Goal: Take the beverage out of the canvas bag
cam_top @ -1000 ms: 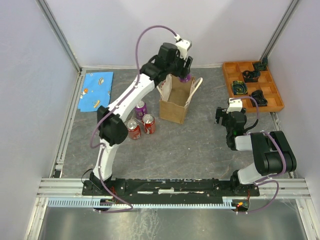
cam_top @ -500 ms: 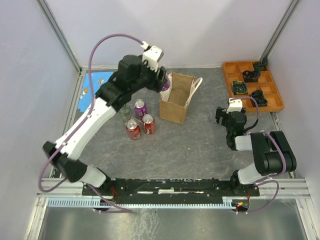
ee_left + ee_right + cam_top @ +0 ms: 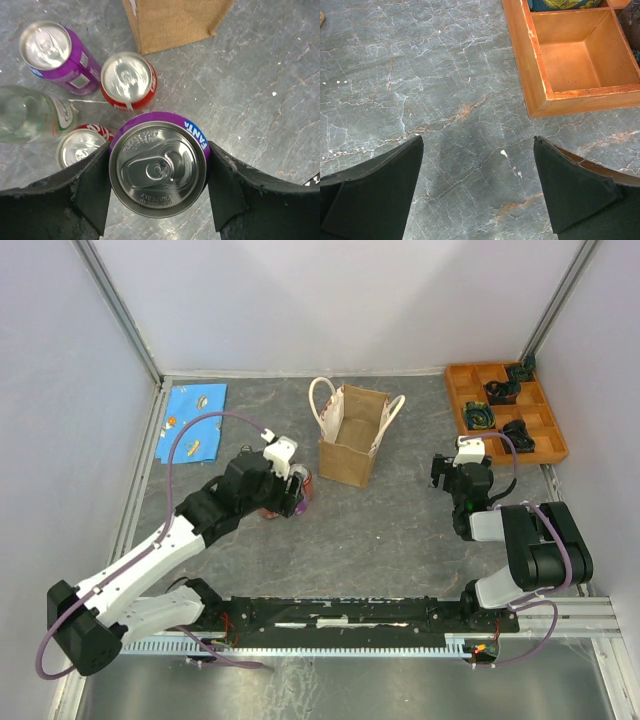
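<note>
The canvas bag [image 3: 352, 435] stands upright and open at the back middle of the table, with cream handles; its lower corner shows in the left wrist view [image 3: 175, 22]. My left gripper [image 3: 288, 495] is low, just front-left of the bag, beside the group of drinks. It is shut on a purple Fanta can [image 3: 157, 165], held upright between both fingers [image 3: 92, 190]. The can is clear of the table. My right gripper [image 3: 478, 137] is open and empty over bare table, right of the bag [image 3: 452, 472].
Beside the held can stand a purple can [image 3: 55, 52], two red cans [image 3: 129, 82] [image 3: 82, 147] and a clear glass bottle [image 3: 25, 112]. An orange compartment tray [image 3: 505, 410] sits back right, its corner near my right gripper [image 3: 535, 75]. A blue cloth [image 3: 192, 420] lies back left.
My left arm has carried the purple can from above the bag's opening leftward, then forward and down to the group of drinks in front-left of the bag. The right arm has not moved.
</note>
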{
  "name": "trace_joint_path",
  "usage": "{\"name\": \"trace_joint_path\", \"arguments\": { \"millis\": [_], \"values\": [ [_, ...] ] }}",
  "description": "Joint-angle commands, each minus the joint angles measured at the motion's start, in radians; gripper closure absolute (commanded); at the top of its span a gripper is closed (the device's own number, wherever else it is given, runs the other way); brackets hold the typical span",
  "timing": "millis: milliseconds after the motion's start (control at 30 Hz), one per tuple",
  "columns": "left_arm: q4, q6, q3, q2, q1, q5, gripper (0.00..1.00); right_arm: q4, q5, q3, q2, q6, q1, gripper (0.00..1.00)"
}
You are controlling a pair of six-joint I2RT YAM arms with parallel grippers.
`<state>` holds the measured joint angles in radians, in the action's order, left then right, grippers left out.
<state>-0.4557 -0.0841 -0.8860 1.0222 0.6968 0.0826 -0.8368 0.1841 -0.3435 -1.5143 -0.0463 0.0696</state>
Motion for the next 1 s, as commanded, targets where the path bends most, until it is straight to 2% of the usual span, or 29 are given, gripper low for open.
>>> {"name": "trace_joint_path", "arguments": {
  "millis": [0,433,767,833,900,967],
  "values": [
    [0.214,-0.090,0.082,-0.072,0.015,0.052,0.97,-0.024,-0.005,-0.026,0.000,0.014,-0.004,0.01],
    [0.352,-0.131,0.232,0.001,0.043,0.075,0.97,-0.024,-0.005,-0.026,0.000,0.013,-0.004,0.01],
    [0.344,-0.095,0.208,0.114,0.093,0.130,0.95,-0.024,-0.005,-0.026,-0.001,0.013,-0.004,0.01],
    [0.334,-0.088,0.196,0.136,0.101,0.141,0.92,-0.024,-0.005,-0.026,0.000,0.013,-0.004,0.01],
    [0.324,-0.085,0.186,0.152,0.109,0.145,0.83,-0.023,-0.005,-0.026,0.000,0.013,-0.004,0.01],
    [0.316,-0.082,0.181,0.161,0.112,0.148,0.64,-0.025,-0.005,-0.026,0.000,0.013,-0.004,0.01]
  ]
}}
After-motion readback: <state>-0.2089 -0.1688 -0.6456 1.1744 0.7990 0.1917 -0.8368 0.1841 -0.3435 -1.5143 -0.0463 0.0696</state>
